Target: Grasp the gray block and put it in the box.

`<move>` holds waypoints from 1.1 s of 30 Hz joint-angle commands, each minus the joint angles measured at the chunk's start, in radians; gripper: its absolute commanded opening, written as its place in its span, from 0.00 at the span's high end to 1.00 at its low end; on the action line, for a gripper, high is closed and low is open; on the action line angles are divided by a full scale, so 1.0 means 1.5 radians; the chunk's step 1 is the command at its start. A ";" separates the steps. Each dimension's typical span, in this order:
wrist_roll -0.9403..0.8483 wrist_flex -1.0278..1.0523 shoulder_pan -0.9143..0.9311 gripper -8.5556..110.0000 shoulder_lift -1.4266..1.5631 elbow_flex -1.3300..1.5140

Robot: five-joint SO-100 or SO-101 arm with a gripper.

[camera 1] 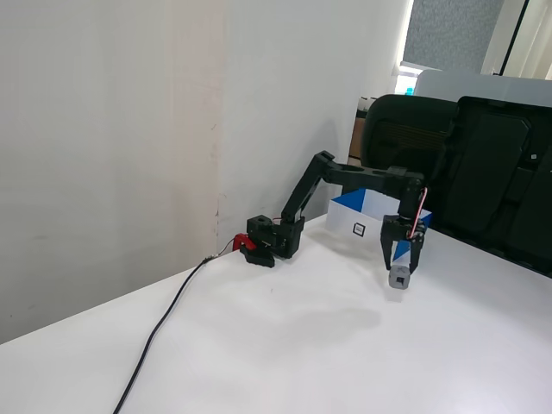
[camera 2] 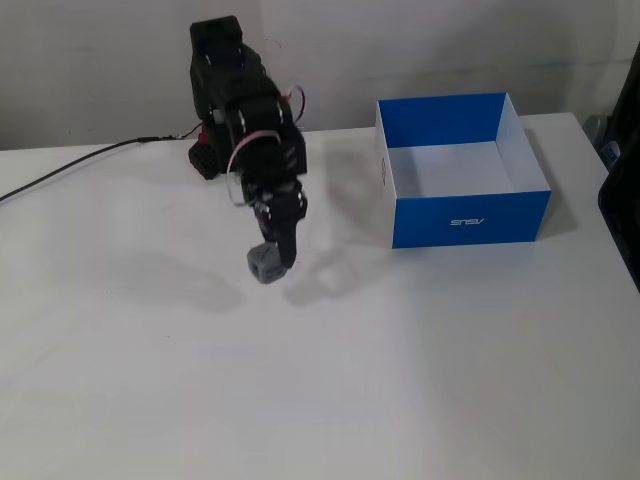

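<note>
My gripper (camera 1: 401, 271) hangs down from the black arm and is shut on the gray block (camera 1: 398, 279), a small gray cube with dark dimples. Going by its shadows on the white table, the block hangs slightly above the surface. In the other fixed view the gripper (camera 2: 274, 260) holds the block (camera 2: 261, 265) to the left of the box (camera 2: 470, 218). The box is a blue-sided tray with a white interior that holds nothing. In the first fixed view the box (camera 1: 355, 212) stands just behind the gripper, its square label facing the camera.
The arm's base with a red clamp (camera 1: 245, 242) sits at the table's back edge by the wall. A black cable (camera 1: 162, 326) runs from it toward the front left. Black chairs (camera 1: 487, 172) stand behind the table on the right.
</note>
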 commanded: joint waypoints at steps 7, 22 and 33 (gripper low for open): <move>-0.006 0.013 0.091 0.93 0.234 0.022; -0.012 0.055 0.285 0.93 0.359 0.030; -0.020 0.052 0.458 0.93 0.391 0.044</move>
